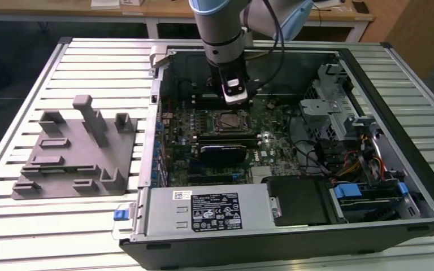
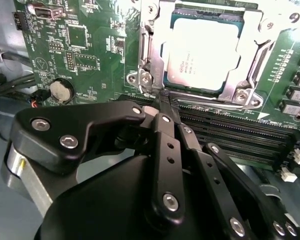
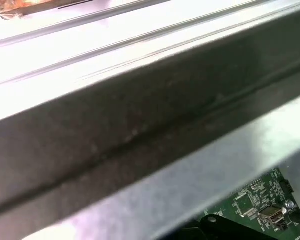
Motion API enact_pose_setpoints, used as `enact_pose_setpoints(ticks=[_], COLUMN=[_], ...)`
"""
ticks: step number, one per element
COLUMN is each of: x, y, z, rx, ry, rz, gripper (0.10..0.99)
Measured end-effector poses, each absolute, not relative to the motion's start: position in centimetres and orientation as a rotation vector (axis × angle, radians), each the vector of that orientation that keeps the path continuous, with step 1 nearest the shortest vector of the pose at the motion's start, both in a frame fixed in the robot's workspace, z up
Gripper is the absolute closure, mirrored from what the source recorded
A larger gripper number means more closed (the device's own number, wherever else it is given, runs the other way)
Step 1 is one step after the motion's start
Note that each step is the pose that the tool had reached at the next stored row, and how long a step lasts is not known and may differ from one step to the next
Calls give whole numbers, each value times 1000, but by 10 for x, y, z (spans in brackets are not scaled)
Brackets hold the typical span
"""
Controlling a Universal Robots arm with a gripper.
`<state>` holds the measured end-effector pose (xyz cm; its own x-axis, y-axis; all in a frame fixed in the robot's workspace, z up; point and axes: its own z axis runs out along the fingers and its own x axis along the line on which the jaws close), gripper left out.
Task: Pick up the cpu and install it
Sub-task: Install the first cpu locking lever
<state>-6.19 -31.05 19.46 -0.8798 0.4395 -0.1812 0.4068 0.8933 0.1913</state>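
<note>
- The cpu (image 2: 203, 49) is sitting flat in the socket (image 2: 205, 52) on the motherboard (image 2: 80, 45), pale metal top facing up, inside the silver retention frame; in the exterior view it is showing as the small square (image 1: 227, 120) just below the arm's tool.
- Judging from that seating, the placing step is looking done, since the chip is lying level and square within the frame (whether the frame is latched down I cannot tell).
- The pincer (image 2: 162, 97) is hovering just beside the socket's near edge, its black fingers (image 2: 166, 145) drawn together with no gap showing between them and nothing held; the tips are apart from the chip.
- The arm (image 1: 221, 28) is reaching down into the open computer case (image 1: 398, 186), wrist nearly vertical, probably so the fingers are clearing the case walls and memory slots (image 2: 230, 135).
- A coin battery (image 2: 61, 90) is sitting on the board near the socket.
- The case is lying on its side on the slatted bench (image 1: 21, 226), board facing up for access from above.
- A grey plastic fixture (image 1: 74, 155) is standing on the bench toward the exterior view's left, right beside the case.
</note>
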Motion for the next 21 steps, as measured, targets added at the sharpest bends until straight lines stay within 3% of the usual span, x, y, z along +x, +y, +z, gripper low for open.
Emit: enact_pose_setpoints(ticks=[21], x=[-57], y=[-313], z=[209], rx=[661], ry=[2901], rz=[200], gripper=[980])
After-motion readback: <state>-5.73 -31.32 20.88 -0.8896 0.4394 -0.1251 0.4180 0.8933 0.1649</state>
